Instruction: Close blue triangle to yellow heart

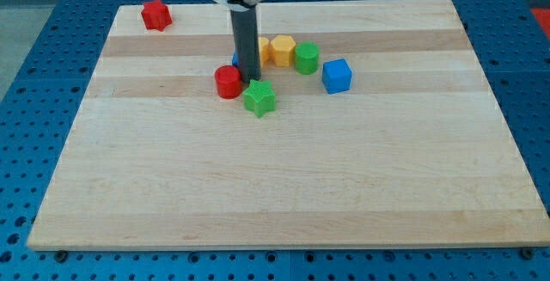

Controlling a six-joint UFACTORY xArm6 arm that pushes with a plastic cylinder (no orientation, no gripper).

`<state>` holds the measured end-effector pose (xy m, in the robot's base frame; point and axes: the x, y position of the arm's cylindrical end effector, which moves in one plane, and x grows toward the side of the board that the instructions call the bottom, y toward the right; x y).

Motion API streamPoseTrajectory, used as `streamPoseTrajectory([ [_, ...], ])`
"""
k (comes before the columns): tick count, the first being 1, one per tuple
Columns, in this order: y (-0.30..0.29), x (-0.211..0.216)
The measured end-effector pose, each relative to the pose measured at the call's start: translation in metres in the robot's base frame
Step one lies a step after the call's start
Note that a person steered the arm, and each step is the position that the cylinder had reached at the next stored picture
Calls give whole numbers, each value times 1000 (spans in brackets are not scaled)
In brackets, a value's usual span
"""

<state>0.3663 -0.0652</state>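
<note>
Rod [246, 45] is coming straight down out of the arm head, which is cut off at the view's top, and its tip [253, 80] is resting on the wooden board [284, 186]. The arm carries no jaws, so nothing here is opening or clamping; the tip is simply standing among the blocks.

Taking the tip as the landmark: the red cylinder [229, 82] is sitting just to its left, close enough that contact cannot be judged. The green star-shaped block [259, 98] is lying just below it. The blue triangle [235, 59] is mostly hiding behind the rod, only a sliver showing at the rod's left edge, so its shape is hard to confirm. The yellow heart [264, 49] is peeking out on the rod's right, partly covered too. Further right are sitting a yellow hexagonal block [283, 50], a green cylinder [307, 58] and a blue cube [337, 76]. A red block [155, 15] is lying far up to the left, its shape unclear.
</note>
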Motion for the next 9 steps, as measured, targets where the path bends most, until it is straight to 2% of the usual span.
streamPoseTrajectory([
  [2, -51, -19],
  [7, 11, -80],
  [9, -25, -84],
])
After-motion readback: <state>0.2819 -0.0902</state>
